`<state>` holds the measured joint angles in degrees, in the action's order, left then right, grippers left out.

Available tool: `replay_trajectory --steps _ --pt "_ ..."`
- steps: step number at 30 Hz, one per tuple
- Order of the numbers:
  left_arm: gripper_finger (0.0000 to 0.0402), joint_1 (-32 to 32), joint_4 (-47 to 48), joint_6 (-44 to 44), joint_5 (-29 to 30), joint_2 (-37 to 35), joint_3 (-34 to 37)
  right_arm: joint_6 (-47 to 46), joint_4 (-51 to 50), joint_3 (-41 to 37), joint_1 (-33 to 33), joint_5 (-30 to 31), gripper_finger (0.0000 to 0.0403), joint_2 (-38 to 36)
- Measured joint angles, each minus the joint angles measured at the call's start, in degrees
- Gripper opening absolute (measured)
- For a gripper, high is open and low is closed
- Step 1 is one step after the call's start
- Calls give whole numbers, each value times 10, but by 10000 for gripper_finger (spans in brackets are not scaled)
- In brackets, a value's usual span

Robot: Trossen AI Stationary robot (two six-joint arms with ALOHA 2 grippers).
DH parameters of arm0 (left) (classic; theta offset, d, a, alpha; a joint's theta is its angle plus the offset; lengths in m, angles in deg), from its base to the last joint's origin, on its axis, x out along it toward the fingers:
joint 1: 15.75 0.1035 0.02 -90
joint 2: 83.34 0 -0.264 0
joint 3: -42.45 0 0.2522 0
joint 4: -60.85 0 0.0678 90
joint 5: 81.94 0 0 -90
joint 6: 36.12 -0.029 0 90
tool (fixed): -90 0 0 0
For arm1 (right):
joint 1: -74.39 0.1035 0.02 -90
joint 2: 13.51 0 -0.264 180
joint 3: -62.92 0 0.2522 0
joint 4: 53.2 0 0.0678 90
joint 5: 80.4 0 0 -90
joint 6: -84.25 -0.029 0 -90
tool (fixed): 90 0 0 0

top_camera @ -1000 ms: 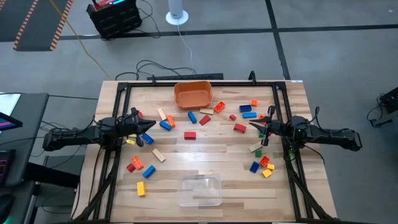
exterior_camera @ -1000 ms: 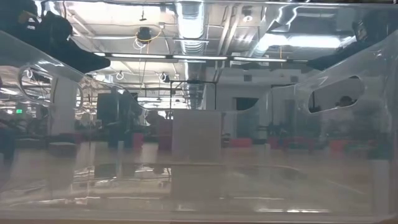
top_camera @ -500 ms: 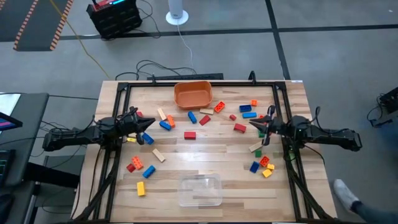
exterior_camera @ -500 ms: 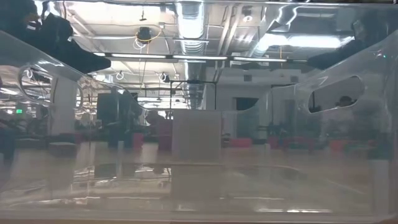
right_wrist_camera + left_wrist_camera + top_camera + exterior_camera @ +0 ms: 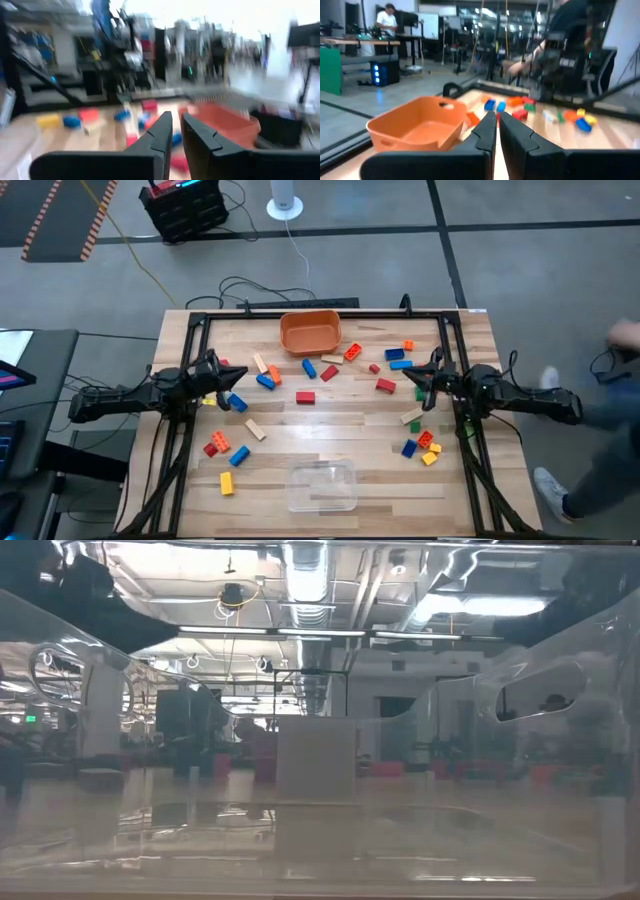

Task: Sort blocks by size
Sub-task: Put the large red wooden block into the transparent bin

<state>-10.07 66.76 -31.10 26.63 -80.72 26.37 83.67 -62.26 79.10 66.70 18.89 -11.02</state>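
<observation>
Roughly two dozen toy blocks (image 5: pixel 305 397) lie scattered on one wooden table (image 5: pixel 330 442), the exact count unclear from overhead. One orange bowl (image 5: pixel 310 332) and one clear tub (image 5: pixel 322 485) sit between two grippers, the left gripper (image 5: pixel 222 370) and the right gripper (image 5: pixel 422 372).

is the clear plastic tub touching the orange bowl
Apart. The high view shows the orange plastic bowl at the table's far edge and the clear plastic tub near the front edge, with bare wood and scattered bricks between them.
</observation>
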Motion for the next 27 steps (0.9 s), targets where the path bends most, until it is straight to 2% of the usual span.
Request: replay_trajectory --steps 5,11,15,17,21,27 --pt "16 0 34 33 44 33 -43 -9 -99 70 -28 0 72 108" --pt "16 6 43 38 65 134 -100 37 -137 151 -67 0 73 294" --pt "16 20 44 33 66 208 -131 18 -130 184 -76 12 88 425" --pt "16 26 43 18 67 240 -144 -9 -118 207 -79 19 104 484" --pt "23 39 45 -16 86 297 -174 -15 -163 270 -69 23 152 581" --pt "84 44 104 -81 87 352 -230 -41 -316 390 -61 22 251 683"
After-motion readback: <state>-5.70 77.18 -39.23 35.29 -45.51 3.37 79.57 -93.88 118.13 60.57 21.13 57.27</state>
